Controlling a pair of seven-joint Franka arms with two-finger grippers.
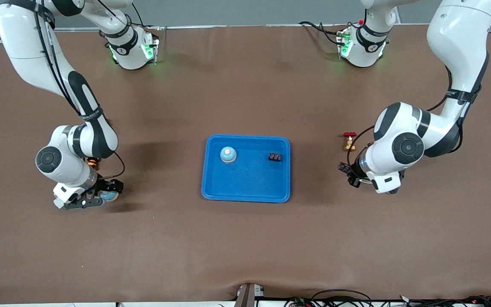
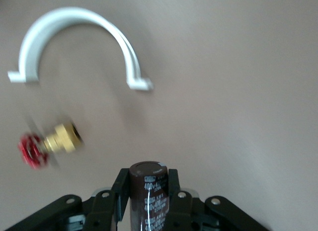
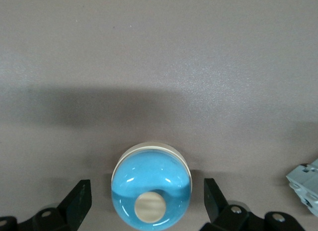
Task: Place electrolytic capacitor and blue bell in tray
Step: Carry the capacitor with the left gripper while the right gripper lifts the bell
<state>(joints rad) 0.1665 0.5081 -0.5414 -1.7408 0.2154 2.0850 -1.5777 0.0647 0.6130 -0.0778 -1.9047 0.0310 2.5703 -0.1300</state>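
Note:
The bright-blue tray (image 1: pixel 245 187) lies mid-table. In it are a blue bell (image 1: pixel 227 154) with a tan button and a small black part (image 1: pixel 275 157). My left gripper (image 1: pixel 350 174) is over the bare table toward the left arm's end, beside the tray. It is shut on a dark brown electrolytic capacitor (image 2: pixel 149 196), seen clamped between the fingers in the left wrist view (image 2: pixel 148 179). My right gripper (image 1: pixel 105 195) is low at the right arm's end. It is open around a second blue bell (image 3: pixel 151 181) that stands on the table between its fingers (image 3: pixel 79 203).
A brass valve with a red handle (image 1: pixel 348 141) (image 2: pixel 49 144) lies by the left gripper. A white half-round pipe clamp (image 2: pixel 79 22) lies near it. A grey part (image 3: pixel 305 186) sits beside the right gripper. An orange thing (image 1: pixel 93 162) shows under the right arm.

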